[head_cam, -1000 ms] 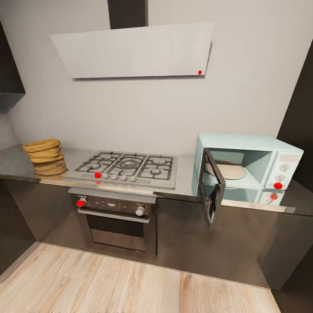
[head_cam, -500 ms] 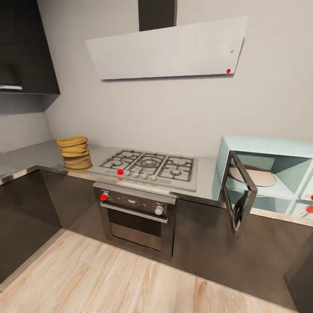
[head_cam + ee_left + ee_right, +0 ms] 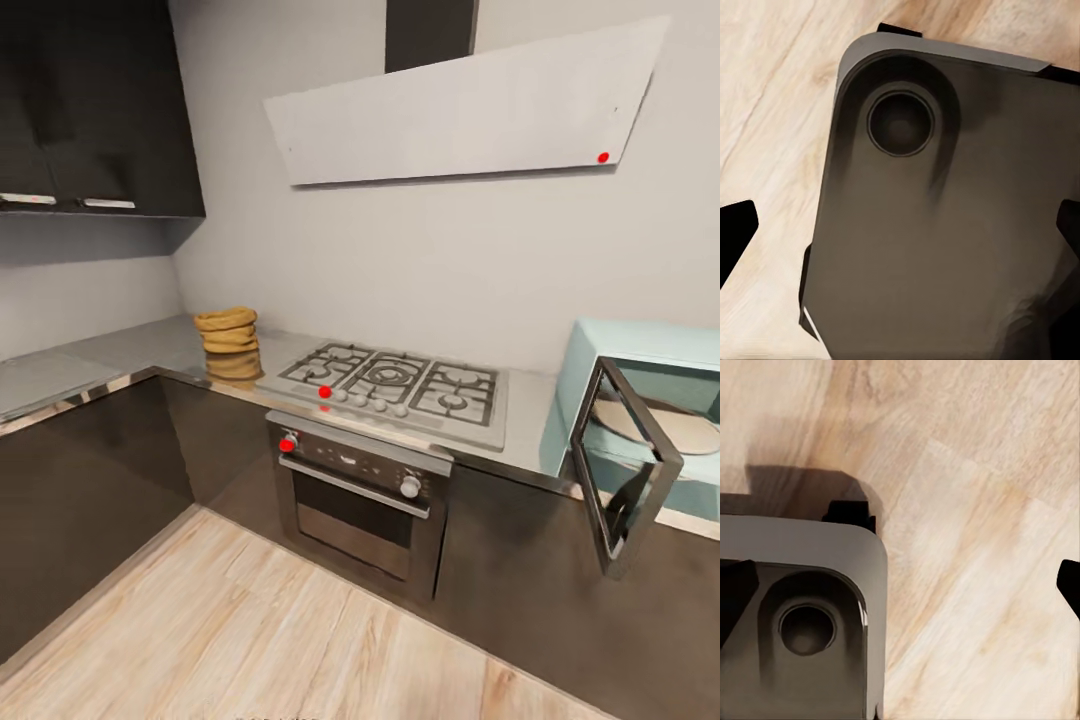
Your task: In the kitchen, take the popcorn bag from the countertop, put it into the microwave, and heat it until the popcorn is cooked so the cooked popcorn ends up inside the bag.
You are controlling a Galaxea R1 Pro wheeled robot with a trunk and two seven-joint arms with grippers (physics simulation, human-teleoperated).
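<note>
Popcorn bag (image 3: pixel 228 330) far ahead-left on countertop (image 3: pixel 90 355), just left of hob (image 3: pixel 395 385); nearer arm unclear; finger spread on both grippers impossible to tell.

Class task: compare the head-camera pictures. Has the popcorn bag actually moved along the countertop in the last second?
No. The popcorn bag keeps its place just left of the gas hob; both slid rightward in view together, so the camera turned.
</note>
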